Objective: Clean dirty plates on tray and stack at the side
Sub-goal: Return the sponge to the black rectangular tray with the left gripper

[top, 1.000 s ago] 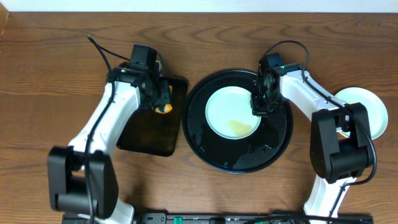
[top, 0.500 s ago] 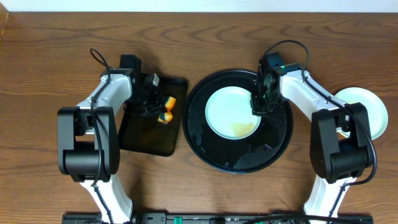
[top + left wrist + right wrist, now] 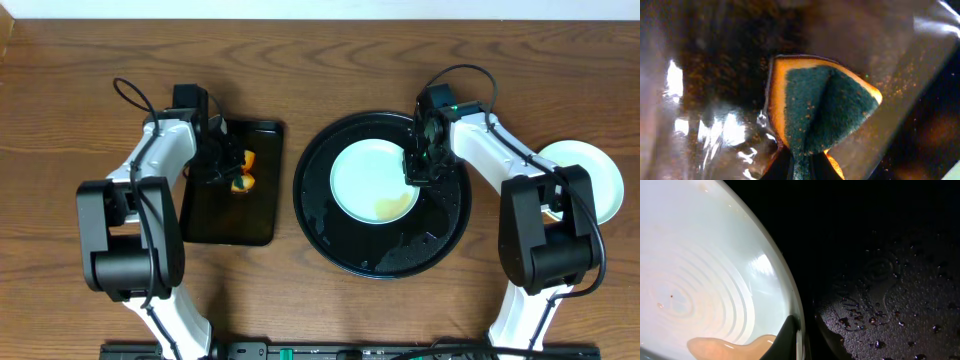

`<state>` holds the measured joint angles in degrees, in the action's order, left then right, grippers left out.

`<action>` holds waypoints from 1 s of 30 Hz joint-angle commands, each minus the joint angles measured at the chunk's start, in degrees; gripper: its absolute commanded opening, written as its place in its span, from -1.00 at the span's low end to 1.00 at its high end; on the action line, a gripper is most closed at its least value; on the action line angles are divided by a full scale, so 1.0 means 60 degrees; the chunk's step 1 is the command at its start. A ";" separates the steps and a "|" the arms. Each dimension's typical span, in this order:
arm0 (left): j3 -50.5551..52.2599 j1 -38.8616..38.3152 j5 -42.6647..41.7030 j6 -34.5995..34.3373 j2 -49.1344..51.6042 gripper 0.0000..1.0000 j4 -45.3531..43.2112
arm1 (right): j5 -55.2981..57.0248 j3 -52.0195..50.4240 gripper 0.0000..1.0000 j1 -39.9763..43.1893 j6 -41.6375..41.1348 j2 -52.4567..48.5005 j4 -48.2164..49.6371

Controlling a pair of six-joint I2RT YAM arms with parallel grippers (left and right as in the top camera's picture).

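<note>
Right gripper (image 3: pixel 415 172) pinches the right rim of the pale mint round plate (image 3: pixel 365 175) lying in the glossy round black tray (image 3: pixel 320 235); left gripper (image 3: pixel 235 172) clamps a teal-and-orange sponge (image 3: pixel 825 107) over the rectangular tray (image 3: pixel 225 220)

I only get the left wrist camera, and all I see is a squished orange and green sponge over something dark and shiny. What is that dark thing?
Observer: It's a rectangular black tray. The left gripper pinches the sponge over it.
Operator: Where's the dirty plate?
Observer: A pale plate lies in a round black tray, further right, with a yellowish smear near its lower right edge.
Operator: Is the other arm busy?
Observer: Yes, the right gripper is shut on that plate's right rim.
</note>
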<state>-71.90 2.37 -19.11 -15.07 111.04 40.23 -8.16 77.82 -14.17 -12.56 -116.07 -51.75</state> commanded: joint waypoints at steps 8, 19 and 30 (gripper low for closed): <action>0.0073 -0.2022 0.0543 0.0033 0.0011 -0.84 0.0004 | 0.0317 -0.0291 -0.98 -0.0171 0.0106 -0.0361 -0.0062; -0.0178 -0.2401 0.1213 0.0255 0.0109 -0.84 -0.0102 | 0.0313 -0.0291 -0.98 -0.0171 0.0109 -0.0361 -0.0127; -0.0470 -0.1450 0.1767 -0.0066 0.0004 -0.85 0.1402 | 0.0321 -0.0291 -0.98 -0.0171 0.0113 -0.0361 -0.0160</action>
<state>-73.43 -6.76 -9.89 -14.98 110.89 46.92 -8.16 77.84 -14.17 -12.56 -116.07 -51.83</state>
